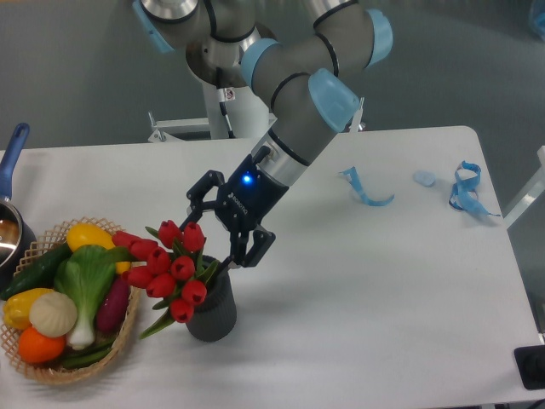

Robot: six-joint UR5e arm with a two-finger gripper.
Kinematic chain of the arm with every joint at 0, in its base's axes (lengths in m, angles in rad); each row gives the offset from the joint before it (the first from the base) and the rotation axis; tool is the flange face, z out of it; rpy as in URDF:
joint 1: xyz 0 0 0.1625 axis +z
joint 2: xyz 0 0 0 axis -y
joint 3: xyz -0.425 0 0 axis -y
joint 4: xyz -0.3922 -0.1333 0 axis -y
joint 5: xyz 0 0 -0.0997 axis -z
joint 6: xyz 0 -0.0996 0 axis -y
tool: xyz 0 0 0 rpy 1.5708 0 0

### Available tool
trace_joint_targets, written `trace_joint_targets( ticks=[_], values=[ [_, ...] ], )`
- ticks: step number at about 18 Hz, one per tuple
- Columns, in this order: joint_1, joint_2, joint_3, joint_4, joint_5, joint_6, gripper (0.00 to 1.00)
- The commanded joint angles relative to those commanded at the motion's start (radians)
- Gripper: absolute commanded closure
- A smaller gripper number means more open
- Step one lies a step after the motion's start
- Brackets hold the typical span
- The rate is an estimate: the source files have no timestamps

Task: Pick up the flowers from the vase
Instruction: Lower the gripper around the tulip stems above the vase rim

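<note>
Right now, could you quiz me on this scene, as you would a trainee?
1. True or false: the tulips are out of the vase.
2. What lies left of the vase? A) a basket of toy vegetables B) a laptop C) a stack of plates
3. Fill in: the pincer is just above the ____.

Key: 1 false, the stems sit in the vase. 2 A. 3 tulips; whether it touches them is unclear.
</note>
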Motion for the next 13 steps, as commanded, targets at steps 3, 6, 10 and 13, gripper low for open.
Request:
trace_joint_targets(
  ticks=[3,6,10,13],
  values=[
    [-0.002,-0.005,-0.002,0.0,-0.005,-0.005,0.0],
    [-0.003,-0.017,0.0,0.0,-0.009,-0.009,0.0],
    [-0.003,-0.025,0.0,0.0,-0.02,-0.011,0.0],
    [-0.005,-0.046,0.009,0.0,-0.04,-0.011,0.0]
  ],
)
